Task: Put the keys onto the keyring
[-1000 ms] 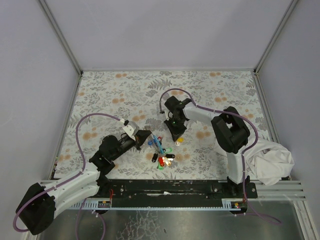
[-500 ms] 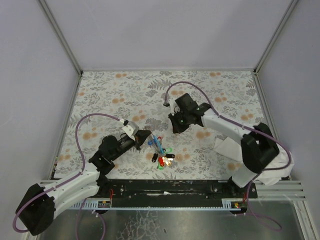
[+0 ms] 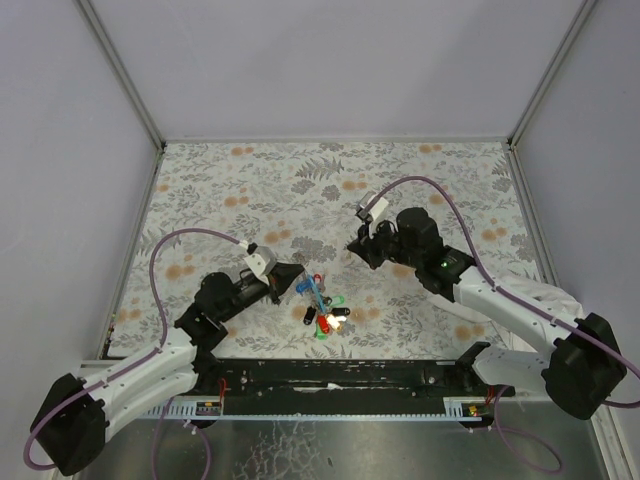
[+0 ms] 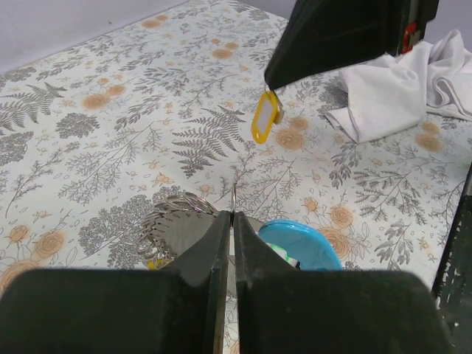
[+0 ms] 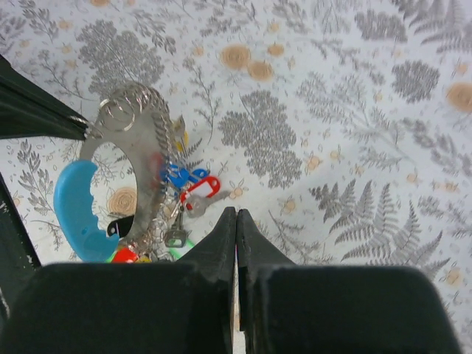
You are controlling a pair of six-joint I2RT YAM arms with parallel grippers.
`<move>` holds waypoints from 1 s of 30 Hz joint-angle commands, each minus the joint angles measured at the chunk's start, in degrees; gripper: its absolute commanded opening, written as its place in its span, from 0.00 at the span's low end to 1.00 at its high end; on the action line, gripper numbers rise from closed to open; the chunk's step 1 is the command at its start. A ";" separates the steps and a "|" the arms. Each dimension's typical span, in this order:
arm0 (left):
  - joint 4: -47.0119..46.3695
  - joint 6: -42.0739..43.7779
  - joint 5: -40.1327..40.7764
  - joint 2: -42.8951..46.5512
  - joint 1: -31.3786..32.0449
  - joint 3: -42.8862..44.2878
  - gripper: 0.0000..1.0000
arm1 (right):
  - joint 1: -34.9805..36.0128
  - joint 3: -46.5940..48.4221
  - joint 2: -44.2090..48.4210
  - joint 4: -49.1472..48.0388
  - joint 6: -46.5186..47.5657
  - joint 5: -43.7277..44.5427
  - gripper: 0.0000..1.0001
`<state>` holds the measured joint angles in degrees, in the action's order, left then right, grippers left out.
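My right jaws just clamped the yellow key and lifted it off the worktop; left jaws pinch the keyring, so I thread next.

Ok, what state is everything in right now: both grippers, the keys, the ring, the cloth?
Left gripper: shut, pinching the thin metal keyring.
Right gripper: shut on the loose yellow-headed key, which dangles above the floral table.
Red, green and blue plastic-headed keys: bunched together by the keyring.
White cloth: crumpled on the table.
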<state>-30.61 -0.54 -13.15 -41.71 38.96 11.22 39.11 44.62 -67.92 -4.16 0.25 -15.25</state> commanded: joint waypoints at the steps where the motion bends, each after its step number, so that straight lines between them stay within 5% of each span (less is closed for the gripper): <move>1: -1.66 1.54 -3.31 1.38 0.40 1.89 0.00 | 0.53 0.30 1.80 -7.87 4.12 -2.92 0.00; 11: 0.26 5.57 -9.88 3.90 1.78 3.23 0.00 | 0.44 -8.66 7.53 -25.84 -0.11 -15.27 0.00; 25: 1.43 13.85 -17.83 -1.52 1.74 7.74 0.00 | -2.05 -10.31 10.97 -27.26 6.79 -34.30 0.00; 30: 4.51 16.83 -21.04 -3.41 1.73 9.92 0.00 | -7.28 -11.18 6.76 -35.78 1.07 -44.89 0.00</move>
<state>-25.85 12.23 -30.13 -44.64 40.47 17.32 35.55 33.50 -58.46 -30.13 4.62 -49.17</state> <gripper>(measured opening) 0.008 0.011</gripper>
